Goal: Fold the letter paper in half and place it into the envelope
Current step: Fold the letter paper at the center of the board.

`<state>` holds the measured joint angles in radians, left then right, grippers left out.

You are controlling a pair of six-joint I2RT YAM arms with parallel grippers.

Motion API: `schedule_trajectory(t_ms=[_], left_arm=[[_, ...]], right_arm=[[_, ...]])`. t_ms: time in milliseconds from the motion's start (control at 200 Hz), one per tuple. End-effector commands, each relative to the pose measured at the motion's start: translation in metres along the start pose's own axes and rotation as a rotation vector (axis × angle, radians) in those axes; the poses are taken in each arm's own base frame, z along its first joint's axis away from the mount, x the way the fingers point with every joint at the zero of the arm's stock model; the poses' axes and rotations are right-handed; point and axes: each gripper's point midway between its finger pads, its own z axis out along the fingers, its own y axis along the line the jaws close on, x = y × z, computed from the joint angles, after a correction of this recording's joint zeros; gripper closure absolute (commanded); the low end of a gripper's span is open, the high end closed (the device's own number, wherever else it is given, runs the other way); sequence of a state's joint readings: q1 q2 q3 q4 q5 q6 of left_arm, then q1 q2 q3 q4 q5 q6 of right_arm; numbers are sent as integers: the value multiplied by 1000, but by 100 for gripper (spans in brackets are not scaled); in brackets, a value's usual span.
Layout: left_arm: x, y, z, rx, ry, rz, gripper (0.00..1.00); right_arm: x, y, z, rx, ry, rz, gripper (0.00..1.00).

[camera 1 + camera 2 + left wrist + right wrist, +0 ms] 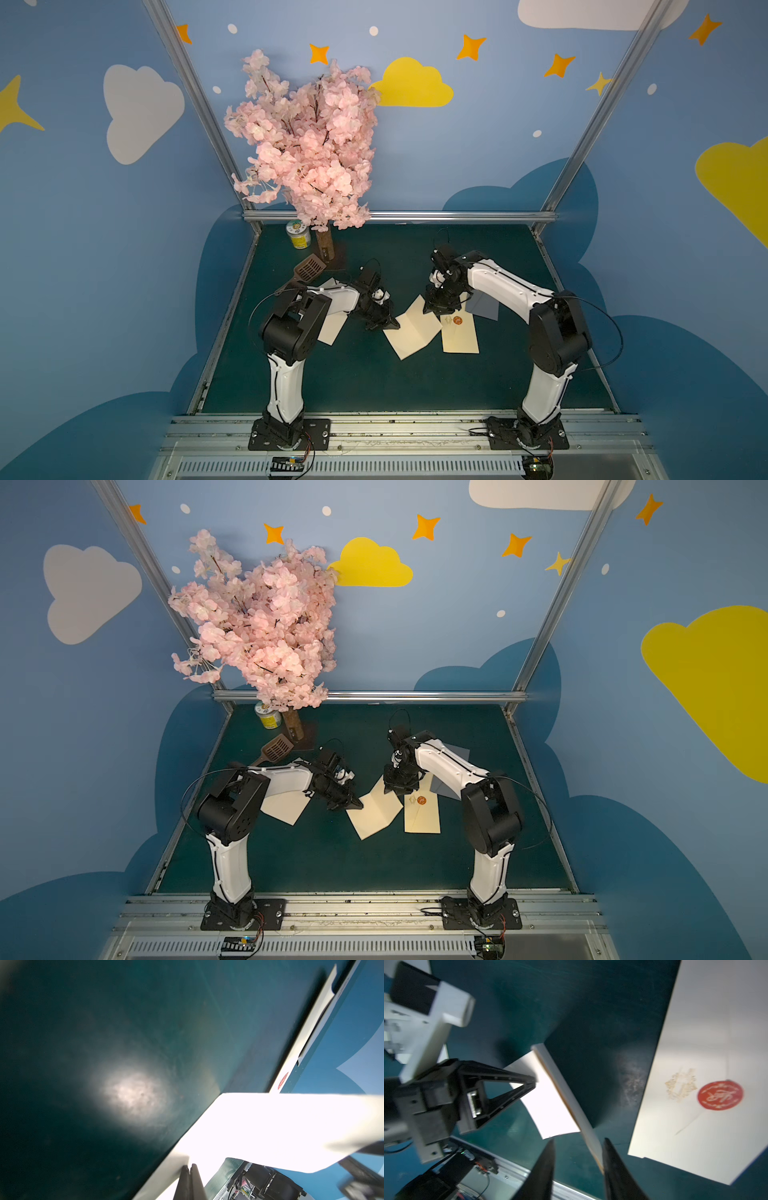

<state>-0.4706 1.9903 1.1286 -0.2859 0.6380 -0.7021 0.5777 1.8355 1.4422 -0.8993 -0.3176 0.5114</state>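
Note:
The cream letter paper [413,330] [376,814] lies mid-table with a crease down its middle, its two halves partly raised. My left gripper [392,325] [356,805] [190,1167] is shut on the paper's left corner; the right wrist view shows those tips [534,1082] pinching the sheet [550,1103]. My right gripper [430,309] [578,1140] stands open over the paper's far right corner, and the sheet's edge runs between its fingers, close to one of them. The cream envelope [459,338] [422,818] [695,1043] with a red wax seal [720,1095] lies flat just right of the paper.
A second pale sheet [332,328] lies under my left arm. A grey-blue sheet [484,307] lies behind the envelope, under my right arm. At the back left are a brown slotted scoop [309,268], a can [298,235] and a pink blossom tree [307,141].

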Motion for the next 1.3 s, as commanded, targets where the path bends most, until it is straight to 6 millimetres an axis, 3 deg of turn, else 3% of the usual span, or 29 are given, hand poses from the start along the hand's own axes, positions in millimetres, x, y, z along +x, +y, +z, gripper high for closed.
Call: schedule_trajectory(t_ms=[0,100,325,526,656,696,836,961,1076,1291], left_arm=[[7,30,13,-91,33,-33,97],[6,30,14,-92,39,-28,97],[6,29,13,-92,45,-14,97],[8,31,11,-90,51,-15,97],[8,32,10,-88,52,-16,97],[9,33,10,-88,54,-17,97],[8,34,8,-79,49,-22,97],[7,33,4,-72,42,-21,97],[8,27,-5,-73,27,-8,97],[17,15,-37,-113,-6,50,97]], right_arm=[[10,32,-8,-195,17,-58,38],[18,49,-2,-327,52,-66,28],[21,74,8,-530,100,-66,27],[15,72,27,-550,131,-26,40],[11,78,34,-583,151,-16,39],[10,78,35,-587,152,-11,45],[9,71,45,-563,168,17,76],[12,55,60,-488,188,57,90],[16,38,73,-389,209,78,100],[21,5,93,-192,244,105,100]])
